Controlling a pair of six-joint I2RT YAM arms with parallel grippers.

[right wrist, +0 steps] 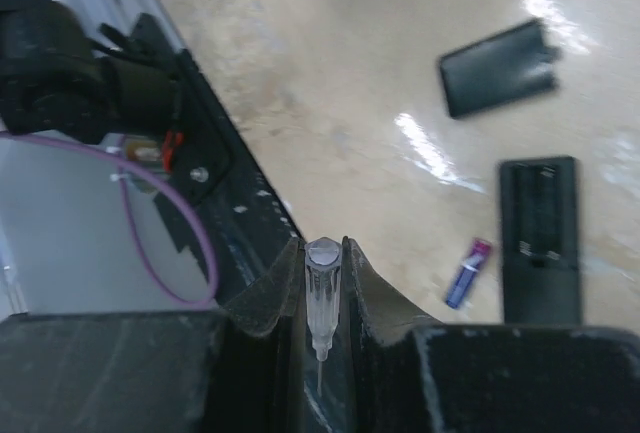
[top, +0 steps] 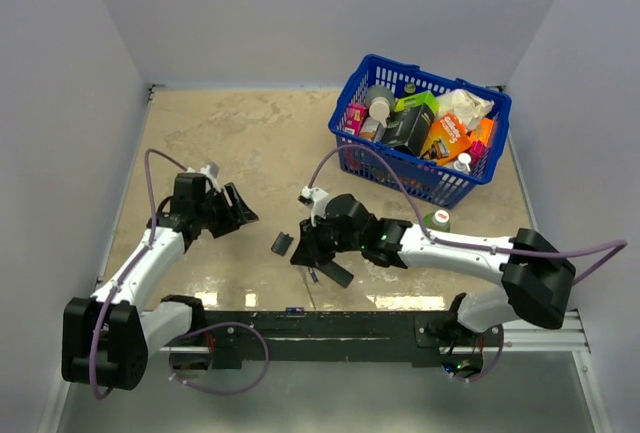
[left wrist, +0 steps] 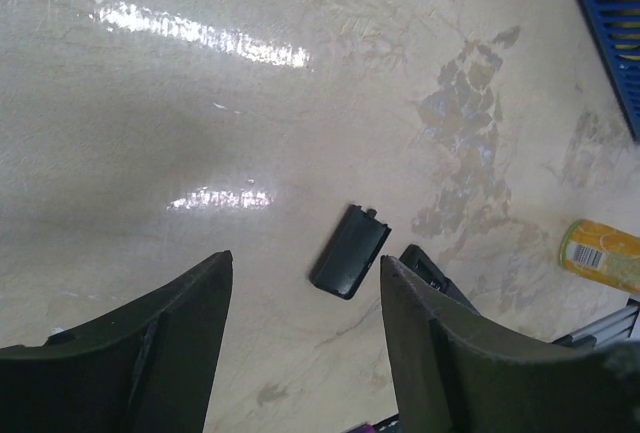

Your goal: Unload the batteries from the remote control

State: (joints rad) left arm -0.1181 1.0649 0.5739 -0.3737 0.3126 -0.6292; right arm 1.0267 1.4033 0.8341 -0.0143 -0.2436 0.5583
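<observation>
- Remote control [right wrist: 540,238] and two loose batteries [right wrist: 467,273] lie by the near edge; open bench [top: 230,123] leftward (basket [top: 352,88] fills far-right corner);
- left gripper [left wrist: 305,273] gapes, empty; right gripper [right wrist: 322,249] pinches a thin stick [right wrist: 322,303].

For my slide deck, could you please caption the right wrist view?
Right claw grips a thin clear stick; one battery lies beside the open remote control, black cover farther off.

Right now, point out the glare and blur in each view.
Top view: white glare patches on the table near its front edge, otherwise evenly lit. Left wrist view: two bright streaks on the table; the black cover is sharp. Right wrist view: soft overall, the remote and battery blurred, the clear stick up close fairly crisp.
</observation>
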